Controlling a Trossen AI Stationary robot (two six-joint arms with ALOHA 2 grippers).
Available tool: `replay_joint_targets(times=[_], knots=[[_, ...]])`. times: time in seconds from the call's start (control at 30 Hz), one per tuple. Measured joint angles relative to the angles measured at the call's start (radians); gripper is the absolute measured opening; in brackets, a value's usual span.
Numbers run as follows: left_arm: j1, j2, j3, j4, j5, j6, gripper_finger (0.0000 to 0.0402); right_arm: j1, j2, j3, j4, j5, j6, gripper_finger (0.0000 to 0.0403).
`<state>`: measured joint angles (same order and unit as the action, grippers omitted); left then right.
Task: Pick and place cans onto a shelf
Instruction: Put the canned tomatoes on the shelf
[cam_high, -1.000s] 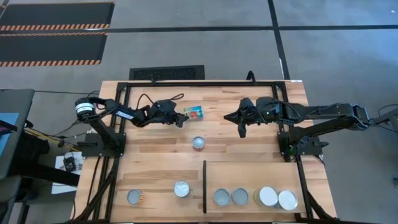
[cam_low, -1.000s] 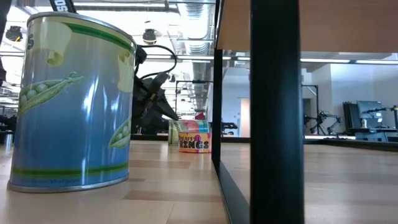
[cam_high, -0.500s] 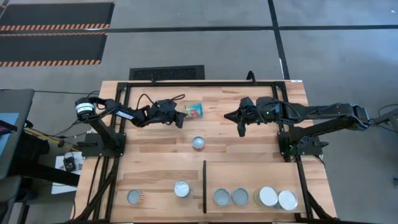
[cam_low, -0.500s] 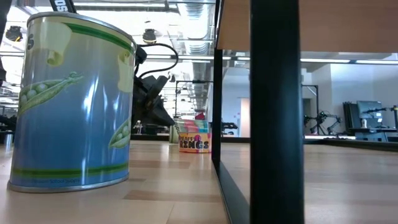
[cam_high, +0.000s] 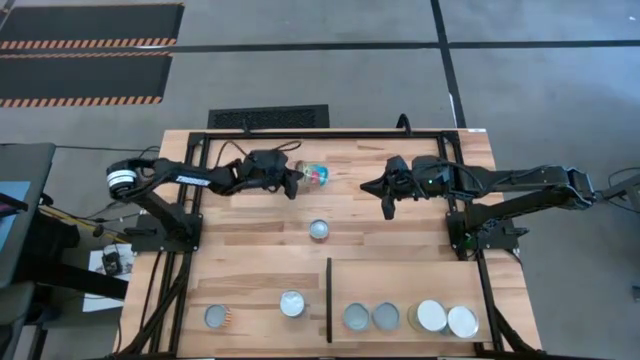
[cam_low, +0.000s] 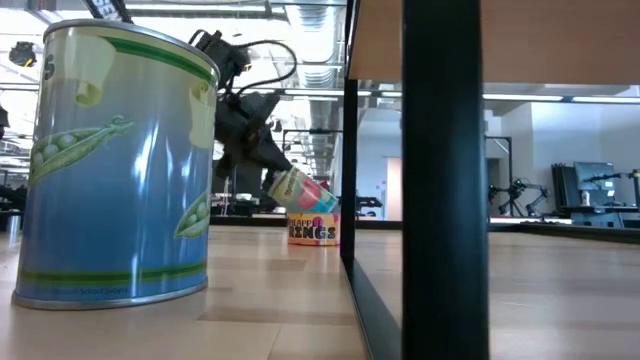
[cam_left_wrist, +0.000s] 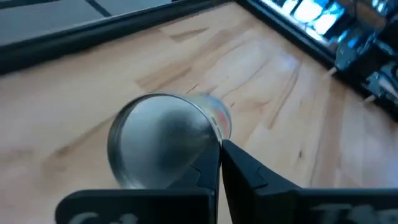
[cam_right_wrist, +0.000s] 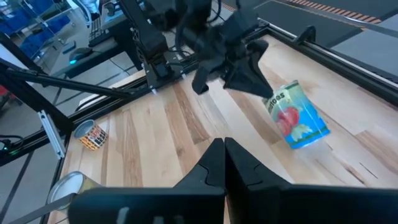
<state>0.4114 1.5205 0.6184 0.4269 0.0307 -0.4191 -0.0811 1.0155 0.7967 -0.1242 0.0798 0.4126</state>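
My left gripper (cam_high: 298, 180) is shut on a can with a blue, green and red label (cam_high: 316, 175), above the far middle of the table. The right wrist view shows this can (cam_right_wrist: 297, 117) tilted in the air. My right gripper (cam_high: 368, 186) hovers shut just right of it, holding nothing. One can (cam_high: 319, 230) stands on its base mid-table, and two more (cam_high: 215, 317) (cam_high: 292, 304) stand near the front left. The shelf (cam_high: 420, 282), behind a black divider (cam_high: 329, 298), carries several cans (cam_high: 356, 317). My left gripper pinches the rim of the can's silver end (cam_left_wrist: 211, 134). One finger (cam_left_wrist: 200, 175) lies over the end face and the other (cam_left_wrist: 249, 169) outside the wall. The fingers come from the table's left, slanting down. The can (cam_low: 300, 190) hangs clear of the table, its far end lower.
In the low view a big blue pea can (cam_low: 115, 165) fills the near left, and the divider post (cam_low: 445, 180) blocks the middle. A black frame rail (cam_high: 300, 133) runs along the table's far edge. Bare wood lies between the lifted can and the shelf.
My left gripper has taken hold of the labelled can, which lay on its side on the table. It has risen and rolled at the wrist. The can has come off the wood and now hangs tilted. My right arm has kept still.
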Motion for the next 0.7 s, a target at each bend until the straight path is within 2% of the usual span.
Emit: replay_joint_targets(times=[0.13, 0.3, 0.43, 0.7], knots=[[0.012, -0.064, 0.12, -0.3, 0.006, 0.125, 0.0, 0.0, 0.0, 0.0, 0.0, 0.0, -0.001, 0.0011], [0.007, -0.065, 0.287, -0.615, -0.047, 0.29, 0.0, 0.0, 0.0, 0.0, 0.0, 0.0, -0.014, 0.0011], [-0.007, -0.044, 0.353, -0.717, -0.091, 0.361, 0.0, -0.002, 0.0, 0.0, 0.001, 0.0, -0.029, 0.0011], [-0.017, 0.012, 0.354, -0.781, -0.102, 0.396, 0.0, -0.006, 0.0, 0.0, 0.004, 0.001, -0.043, 0.0011]])
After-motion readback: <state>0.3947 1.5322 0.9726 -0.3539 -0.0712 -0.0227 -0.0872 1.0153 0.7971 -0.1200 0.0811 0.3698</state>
